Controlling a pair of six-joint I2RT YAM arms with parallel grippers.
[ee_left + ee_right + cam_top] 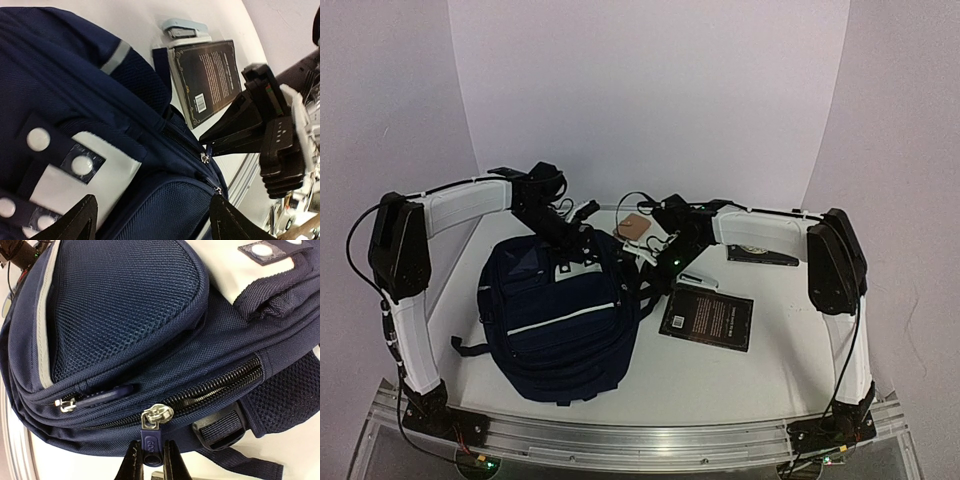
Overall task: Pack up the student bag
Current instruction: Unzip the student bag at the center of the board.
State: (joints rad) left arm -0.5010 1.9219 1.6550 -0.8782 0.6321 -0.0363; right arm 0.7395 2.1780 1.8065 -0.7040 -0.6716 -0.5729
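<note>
Right wrist view: right gripper [150,452] clamps the zipper pull [150,436] (best handle); student bag [125,315] looks soft, sagging. Left gripper [154,205] fingers spread above it.

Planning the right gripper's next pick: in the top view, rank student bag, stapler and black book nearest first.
1. student bag, gripped at its zipper pull by the right gripper.
2. stapler, just right of it.
3. black book, beyond the stapler.
</note>
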